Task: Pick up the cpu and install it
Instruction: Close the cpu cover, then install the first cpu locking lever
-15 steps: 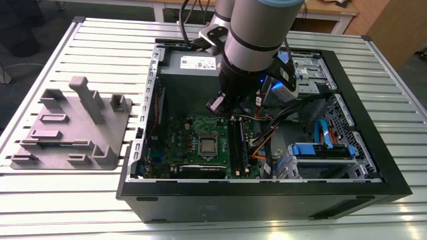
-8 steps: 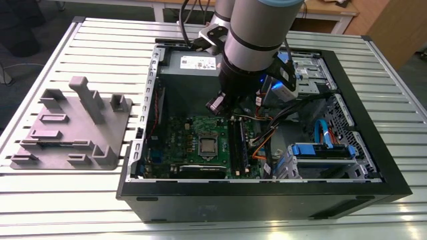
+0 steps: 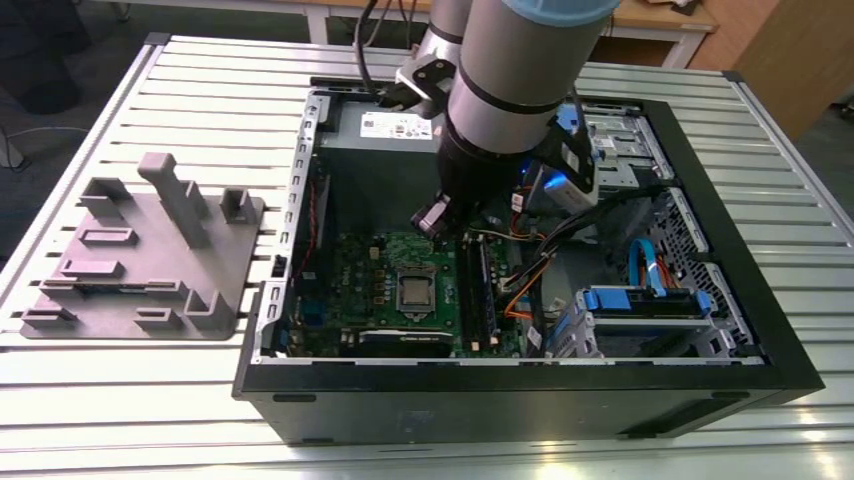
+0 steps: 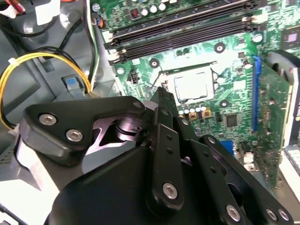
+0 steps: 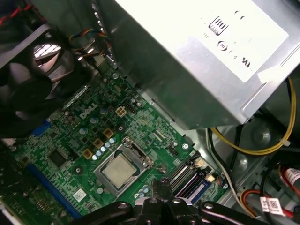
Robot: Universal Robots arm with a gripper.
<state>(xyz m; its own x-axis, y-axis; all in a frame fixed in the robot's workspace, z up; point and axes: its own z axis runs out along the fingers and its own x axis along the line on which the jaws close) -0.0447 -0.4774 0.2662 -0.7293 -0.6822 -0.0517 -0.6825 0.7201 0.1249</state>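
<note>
Case: open black computer tower (image 3: 747, 385) lying on a slatted metal table (image 3: 134, 400).
Tray: grey moulded plastic tray with posts (image 3: 147, 250), outside the case at the exterior view's left.
Board: green motherboard (image 3: 354, 290) inside the case.
Gripper: black gripper (image 5: 161, 185), fingers together, holding nothing, above the board near the socket.
Chip: small square silver-topped cpu (image 5: 118, 169), seated flat in the metal socket frame (image 5: 143, 157).

Clear "DELL" txt on mobo; white printed label (image 5: 225, 33) on silver PSU (image 5: 187, 75), white silkscreen marks (image 5: 89, 111) on green mobo (image 5: 70, 140).
</note>
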